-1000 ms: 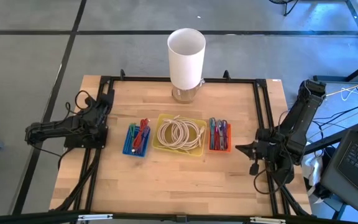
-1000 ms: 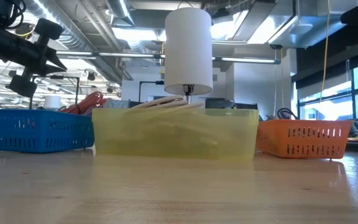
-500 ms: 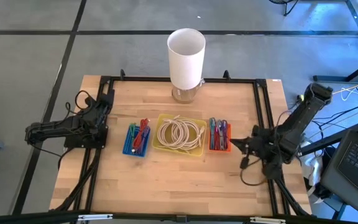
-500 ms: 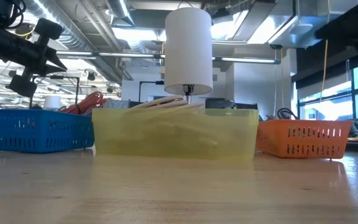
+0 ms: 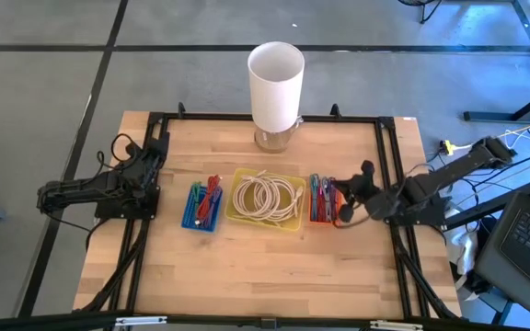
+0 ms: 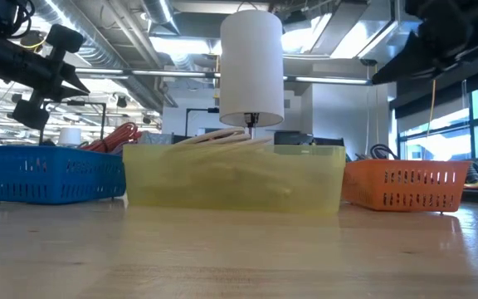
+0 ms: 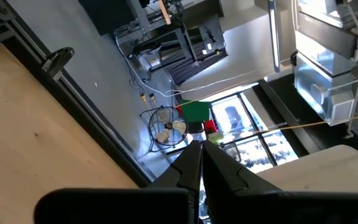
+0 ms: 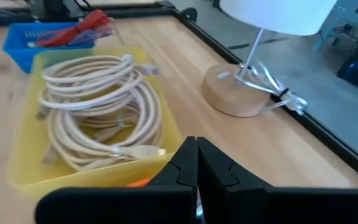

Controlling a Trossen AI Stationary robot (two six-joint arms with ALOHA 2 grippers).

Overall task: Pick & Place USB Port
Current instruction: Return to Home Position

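Observation:
Three small baskets stand in a row mid-table: a blue one (image 5: 201, 221) with red and green cables, a yellow one (image 5: 232, 213) with coiled white cables (image 8: 98, 106), and an orange one (image 5: 325, 220) with coloured cables. Which of these is the USB port I cannot tell. My right gripper (image 5: 338, 202) is shut and empty, hovering at the orange basket's right side and pointing toward the yellow basket (image 8: 23, 149). My left gripper (image 5: 158, 152) is shut and empty, raised over the table's left rail (image 7: 61, 59).
A lamp with a tall white shade (image 5: 276, 74) stands at the middle of the far edge on a round wooden base (image 8: 235, 93). Black rails (image 5: 389, 156) frame the tabletop. Bare wood (image 5: 265, 271) lies between the baskets and the near edge.
My right gripper has swung toward the far edge and slightly toward the left, arriving beside the orange basket; the arm has stretched out behind it. It has stayed shut. In the low view it has come into sight at the upper right.

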